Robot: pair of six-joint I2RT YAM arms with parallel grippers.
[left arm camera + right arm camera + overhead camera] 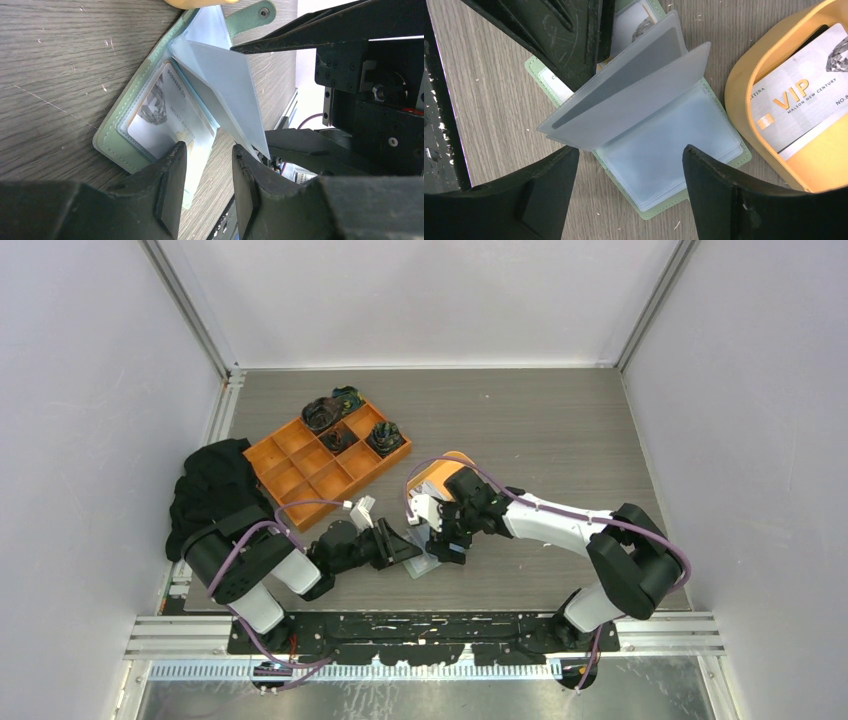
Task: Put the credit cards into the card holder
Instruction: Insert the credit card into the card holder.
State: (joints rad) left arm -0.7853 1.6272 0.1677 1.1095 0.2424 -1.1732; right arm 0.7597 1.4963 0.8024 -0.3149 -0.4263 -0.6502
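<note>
1 credit card [804, 105] lay in the orange dish [744, 75], likely stiff and slick, best pinched by an edge. The card holder [674, 145] sat fanned open on the counter [489, 125], sleeves floppy. The right tool [629, 152] gaped empty above it; the left tool [207, 170] stood half-open, gripping nothing visible.

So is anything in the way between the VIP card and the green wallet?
Just the orange dish's wall: the VIP card lies inside it, and the card holder sits right beside it. The holder's near pocket page lies uncovered.
</note>
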